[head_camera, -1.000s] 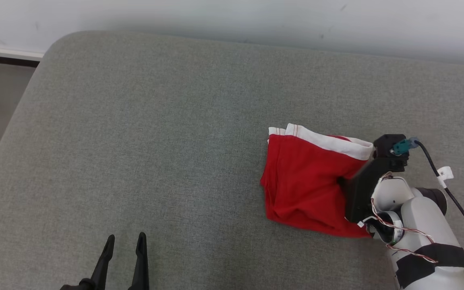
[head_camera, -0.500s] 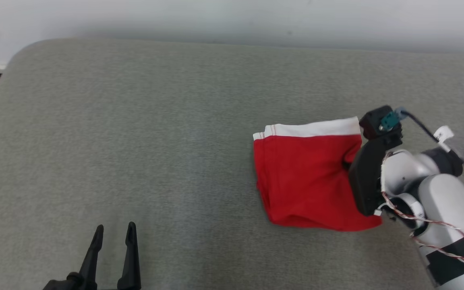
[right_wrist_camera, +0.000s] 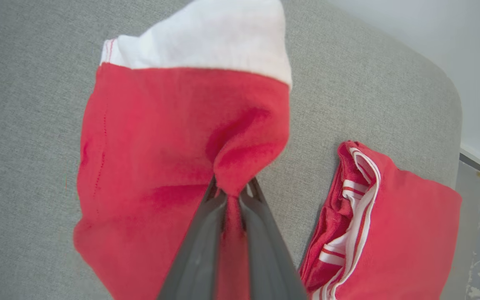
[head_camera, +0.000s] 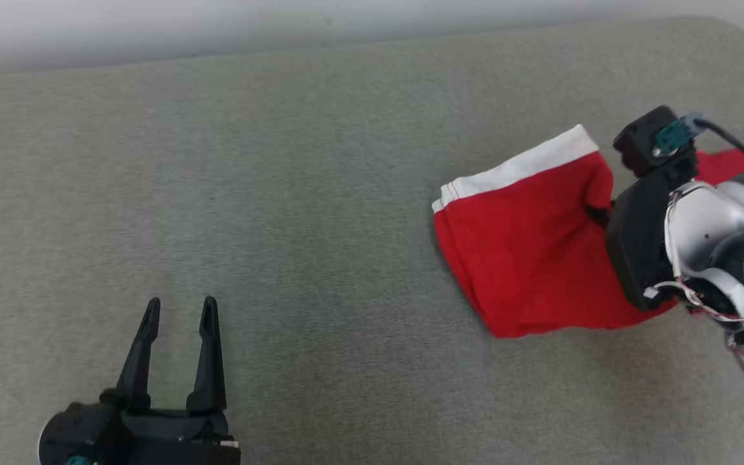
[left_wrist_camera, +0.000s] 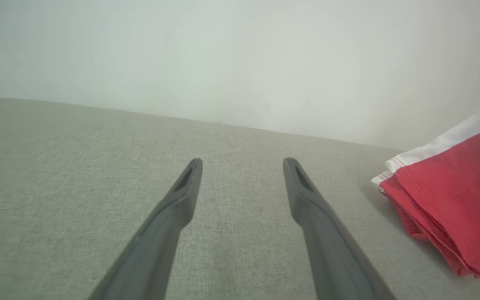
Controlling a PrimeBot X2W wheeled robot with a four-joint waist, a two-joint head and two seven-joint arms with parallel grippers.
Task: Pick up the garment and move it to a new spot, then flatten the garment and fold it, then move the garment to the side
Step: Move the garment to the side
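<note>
Garment [head_camera: 527, 258], red w/ white band, pinched in R gripper [right_wrist_camera: 232, 191]; L gripper [head_camera: 180, 303] spread wide.

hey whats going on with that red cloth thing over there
The robot's right end effector is shut on a pinch of the folded red garment, the one with a white waistband, over the grey padded surface. The left end effector is open and holds nothing, well apart from it. A second red garment lies beside the held one.
</note>
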